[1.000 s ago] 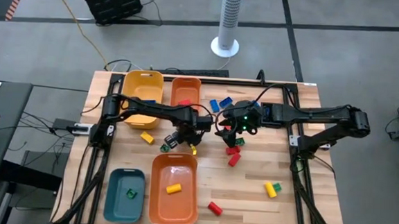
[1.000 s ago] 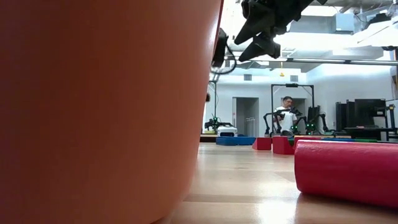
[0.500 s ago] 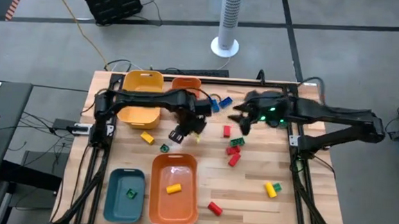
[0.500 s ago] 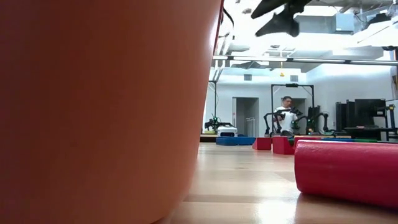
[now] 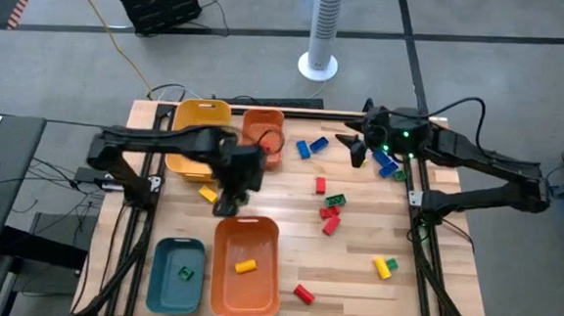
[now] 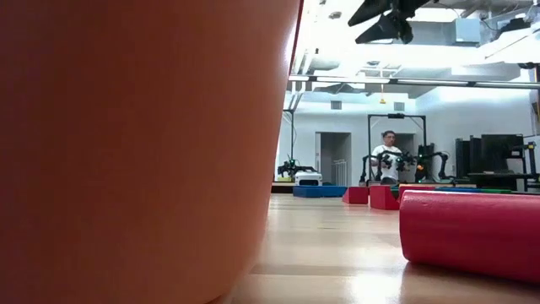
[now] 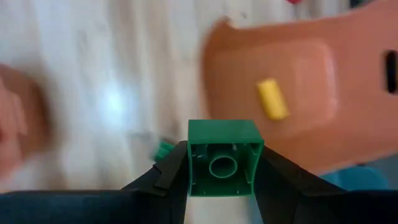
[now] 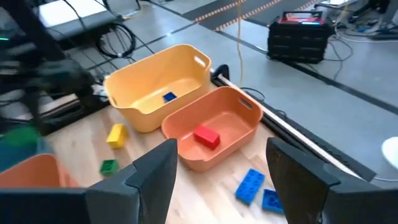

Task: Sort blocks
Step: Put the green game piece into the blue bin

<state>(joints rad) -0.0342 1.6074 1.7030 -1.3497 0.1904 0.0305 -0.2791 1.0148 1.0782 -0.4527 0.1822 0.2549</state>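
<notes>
Near edge of the table (image 5: 352, 290) first: teal bin (image 5: 177, 274) w/ one green piece inside, beside it the big orange bin (image 5: 247, 270) holding a yellow block (image 5: 245, 266). So bins look colour-coded, tho the yellow one in an orange bin muddles that a bit. Red block (image 5: 303, 294) and a yellow-green pair (image 5: 384, 267) sit loose on the wood nearby, not yet sorted.

Mid-table: left gripper (image 5: 227, 200) hangs just behind the big orange bin, fingers clamped on a green block (image 7: 224, 157), squeezing its two flat sides, hollow underside facing the wrist cam. Held high, prob. for carrying over to the teal bin. Red and green blocks (image 5: 331, 208) lie clustered to its right.

Far side: right gripper (image 5: 354, 148) hovers up near the back edge, fingers spread wide, nothing in them, above the blue blocks (image 5: 310, 146); looks like it's parked clear or lining up a blue one. Behind sit the small orange bin (image 8: 214, 127) w/ a red block and the yellow bin (image 8: 158, 84) w/ a blue one.
</notes>
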